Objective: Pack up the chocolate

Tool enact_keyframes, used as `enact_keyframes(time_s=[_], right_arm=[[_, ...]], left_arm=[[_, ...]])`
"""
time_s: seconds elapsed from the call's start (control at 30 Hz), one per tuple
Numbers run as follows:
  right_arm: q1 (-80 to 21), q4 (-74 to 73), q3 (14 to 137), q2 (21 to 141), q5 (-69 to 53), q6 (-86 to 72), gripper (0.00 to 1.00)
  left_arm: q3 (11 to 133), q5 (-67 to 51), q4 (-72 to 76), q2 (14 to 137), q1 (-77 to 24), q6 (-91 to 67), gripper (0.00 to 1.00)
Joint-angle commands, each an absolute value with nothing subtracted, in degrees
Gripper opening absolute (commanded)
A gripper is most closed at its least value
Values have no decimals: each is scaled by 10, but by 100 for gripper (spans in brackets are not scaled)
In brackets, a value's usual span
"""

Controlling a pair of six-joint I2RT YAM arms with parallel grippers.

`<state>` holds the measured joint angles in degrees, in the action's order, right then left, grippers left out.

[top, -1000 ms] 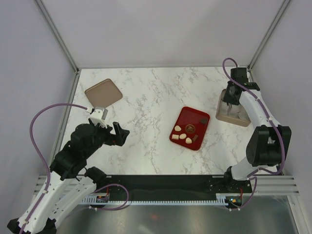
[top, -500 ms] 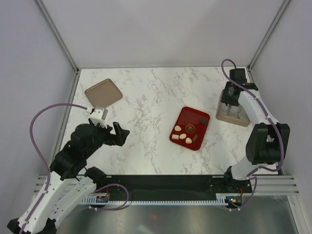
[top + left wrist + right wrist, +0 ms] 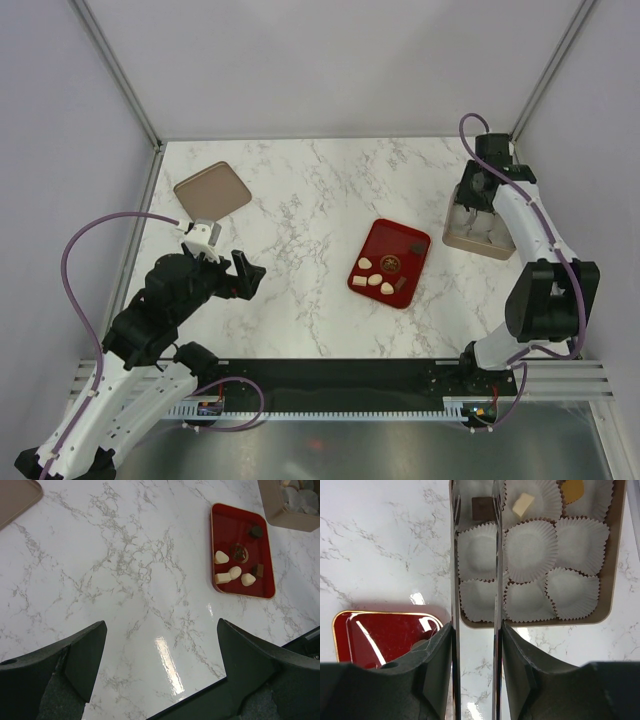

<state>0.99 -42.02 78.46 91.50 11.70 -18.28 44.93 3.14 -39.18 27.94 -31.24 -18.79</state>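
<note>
Several of the chocolate pieces (image 3: 380,278), cream and dark brown, lie on the red tray (image 3: 412,240) mid-table; the left wrist view shows them (image 3: 235,572) too. My right gripper (image 3: 475,500) hangs over the tan box (image 3: 616,555) of white paper cups. It is open, and its long metal blades straddle a dark square chocolate (image 3: 481,508) lying loose in a cup. A cream piece (image 3: 522,504) and an orange one (image 3: 572,489) fill neighbouring cups. My left gripper (image 3: 160,652) hovers open and empty over bare marble, well left of the tray.
A tan lid (image 3: 212,190) lies at the table's far left. The box (image 3: 478,240) stands close to the right wall. The red tray's corner (image 3: 380,635) shows left of the right blades. Grey walls and metal posts enclose the table.
The right gripper's blades have spread apart, leaving the dark square chocolate in its cup, and the wrist has shifted slightly. The left arm has not moved.
</note>
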Motion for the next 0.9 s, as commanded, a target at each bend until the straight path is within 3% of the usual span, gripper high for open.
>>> enact_keyframes(time_s=[0.0,0.37,0.87], right_arm=[[8,-439,826,861,106,-189,49],[-157,-496,789,786,115,-182,49],[-224,-504,642,700,108,-209,51]], left_arm=[[449,41,-384,275,-314,-203,100],[450,40,-384,276,-315,-203,100],[448,40,-384,271,-315,-203,100]])
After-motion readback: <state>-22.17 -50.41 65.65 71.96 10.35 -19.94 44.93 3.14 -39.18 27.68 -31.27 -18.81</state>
